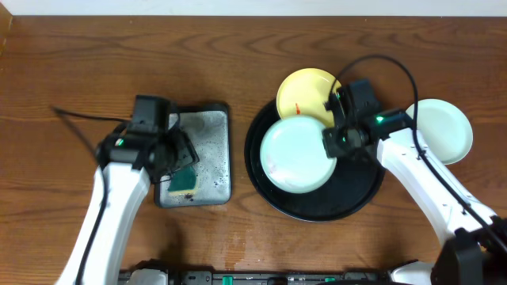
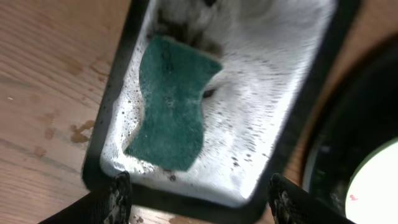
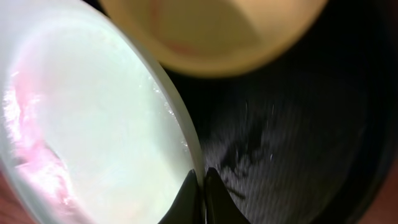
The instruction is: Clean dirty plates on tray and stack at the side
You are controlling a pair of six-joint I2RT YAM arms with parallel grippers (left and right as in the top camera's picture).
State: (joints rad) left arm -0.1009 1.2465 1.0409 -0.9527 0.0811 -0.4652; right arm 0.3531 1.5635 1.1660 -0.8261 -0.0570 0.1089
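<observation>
A mint-white plate (image 1: 295, 154) is held above the black tray (image 1: 356, 198), with a pink smear visible in the right wrist view (image 3: 93, 124). My right gripper (image 1: 331, 142) is shut on this plate's right rim (image 3: 200, 186). A pale yellow plate (image 1: 305, 93) with a red smear rests on the tray's far rim, partly under the mint plate, and shows in the right wrist view (image 3: 211, 31). A second mint-white plate (image 1: 444, 131) sits on the table right of the tray. My left gripper (image 1: 176, 162) is open (image 2: 199, 196) above a green sponge (image 2: 174, 102).
The sponge (image 1: 184, 182) lies in a wet rectangular metal tray (image 1: 207, 142) with a dark rim, left of the black tray. Cables run over the table at far left and above the right arm.
</observation>
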